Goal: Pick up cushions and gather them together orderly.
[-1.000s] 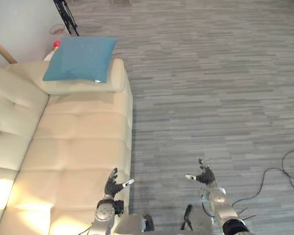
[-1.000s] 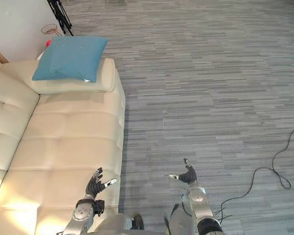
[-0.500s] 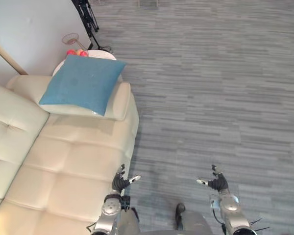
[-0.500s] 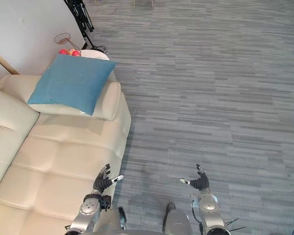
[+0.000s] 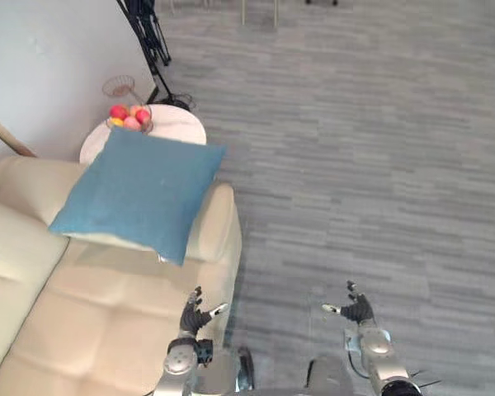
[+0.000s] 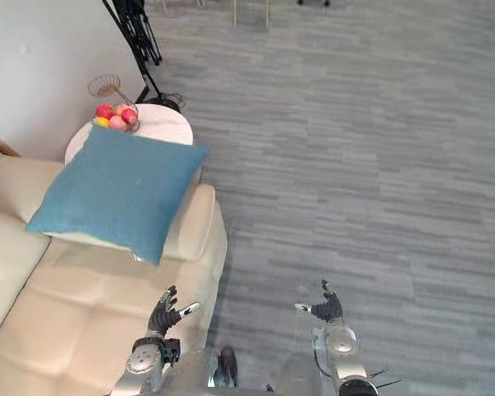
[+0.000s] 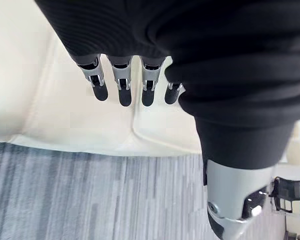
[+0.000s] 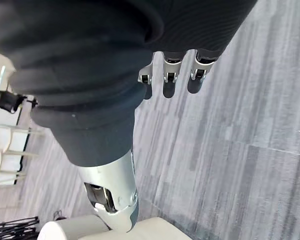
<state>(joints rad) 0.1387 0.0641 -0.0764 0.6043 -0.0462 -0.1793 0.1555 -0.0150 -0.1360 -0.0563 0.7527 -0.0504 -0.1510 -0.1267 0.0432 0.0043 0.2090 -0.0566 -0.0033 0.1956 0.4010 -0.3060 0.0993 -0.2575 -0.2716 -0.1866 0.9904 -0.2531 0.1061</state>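
Note:
A blue square cushion (image 5: 139,191) lies tilted on the armrest of a cream leather sofa (image 5: 82,322), well ahead of both hands. My left hand (image 5: 192,316) hovers low over the sofa's front corner, fingers (image 7: 122,90) relaxed and holding nothing. Over the grey floor to the sofa's right, my right hand (image 5: 359,310) is likewise open and empty, its fingers (image 8: 169,76) spread above the planks.
A small round white side table (image 5: 177,125) stands just beyond the armrest, bearing a wire basket of fruit (image 5: 127,117). A black tripod (image 5: 145,37) stands against the wall behind it. Grey plank floor (image 5: 363,165) stretches to the right.
The camera has moved forward and tilted: the cushion and armrest now sit lower and nearer, and the side table with fruit has come into view. Both hands stay open and empty.

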